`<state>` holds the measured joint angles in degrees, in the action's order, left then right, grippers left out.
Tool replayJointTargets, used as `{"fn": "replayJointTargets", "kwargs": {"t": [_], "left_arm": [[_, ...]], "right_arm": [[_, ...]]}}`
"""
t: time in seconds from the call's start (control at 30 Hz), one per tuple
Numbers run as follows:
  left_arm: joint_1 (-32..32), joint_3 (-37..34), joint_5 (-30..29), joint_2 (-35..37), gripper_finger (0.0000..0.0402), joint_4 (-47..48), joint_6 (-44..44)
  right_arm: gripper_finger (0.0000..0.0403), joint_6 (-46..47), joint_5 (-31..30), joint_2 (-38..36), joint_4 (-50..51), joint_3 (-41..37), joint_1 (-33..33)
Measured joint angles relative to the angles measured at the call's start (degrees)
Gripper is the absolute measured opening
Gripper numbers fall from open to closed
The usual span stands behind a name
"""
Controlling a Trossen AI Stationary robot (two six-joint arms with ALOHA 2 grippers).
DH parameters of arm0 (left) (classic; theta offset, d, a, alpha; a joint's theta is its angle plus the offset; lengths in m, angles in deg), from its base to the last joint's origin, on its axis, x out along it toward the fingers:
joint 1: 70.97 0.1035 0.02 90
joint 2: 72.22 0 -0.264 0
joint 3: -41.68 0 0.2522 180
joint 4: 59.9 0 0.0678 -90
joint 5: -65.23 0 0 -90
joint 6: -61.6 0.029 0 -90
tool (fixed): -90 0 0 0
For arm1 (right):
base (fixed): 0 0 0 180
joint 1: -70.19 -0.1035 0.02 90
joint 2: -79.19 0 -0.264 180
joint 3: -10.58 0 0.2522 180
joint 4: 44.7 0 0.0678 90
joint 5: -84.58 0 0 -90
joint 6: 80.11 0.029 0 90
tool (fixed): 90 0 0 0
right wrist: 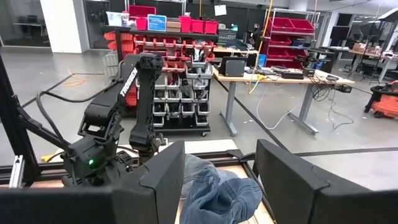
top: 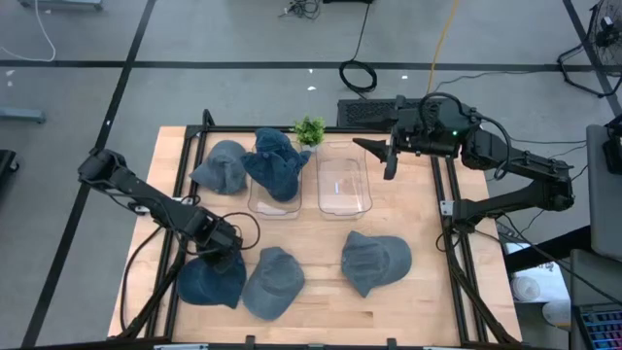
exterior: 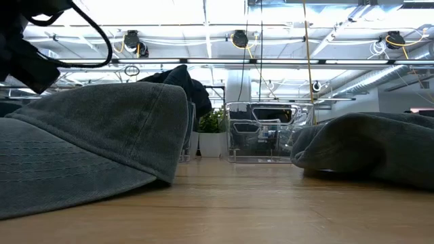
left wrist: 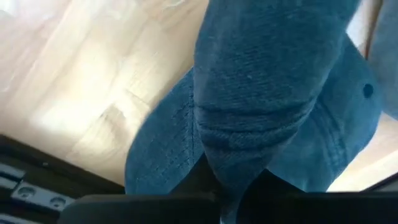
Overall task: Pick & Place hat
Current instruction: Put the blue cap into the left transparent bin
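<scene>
Several blue denim hats lie on the wooden table (top: pixel 418 219). My left gripper (top: pixel 224 251) is shut on the near-left hat (top: pixel 210 282), at that hat's far edge. Beside it lie a second hat (top: pixel 273 283) and a third (top: pixel 375 262). A fourth hat (top: pixel 277 163) is draped over the left clear bin (top: pixel 275 199), and another (top: pixel 220 167) rests on the table to its left. My right gripper (top: pixel 389 156) hangs open, high over the far side beside the right clear bin (top: pixel 344 181), touching nothing. My left gripper pinches a raised fold of the near-left hat (left wrist: pixel 249 124), where rows of stitching cross the denim, between its two fingers (left wrist: pixel 202 180). It comes slanting down from the far left. The rest of the hat spreads out below the hold; it rests on the table.
A small green plant (top: pixel 309 129) stands at the far edge between the bins. Black frame rails (top: pixel 457 262) run along the table's left and right sides. Bare wood lies between the bins and the near hats. In the low view two hats (exterior: pixel 88 135) (exterior: pixel 369 146) fill the foreground.
</scene>
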<state>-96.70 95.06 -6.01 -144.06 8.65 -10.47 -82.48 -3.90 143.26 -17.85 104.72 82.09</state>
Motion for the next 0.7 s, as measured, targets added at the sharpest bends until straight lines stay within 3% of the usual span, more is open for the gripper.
{"fn": "replayJointTargets", "kwargs": {"t": [0.17, 0.33, 0.7], "left_arm": [[1.5, 2.2, -3.4, 2.0, 0.0005, 0.4, -0.3], [3.1, 6.3, -7.6, 4.3, 0.0004, 3.5, -0.4], [4.3, 20.9, -19.5, 7.5, 0.0003, 13.2, 1.2]], "right_arm": [[0.0185, -0.1, -0.7, 0.0, 0.4, 0.0, 0.0], [0.0185, 1.6, -7.5, 0.0, 0.4, 0.0, 0.0], [0.0185, 2.2, -6.0, 0.0, 0.4, 0.0, 0.0]]}}
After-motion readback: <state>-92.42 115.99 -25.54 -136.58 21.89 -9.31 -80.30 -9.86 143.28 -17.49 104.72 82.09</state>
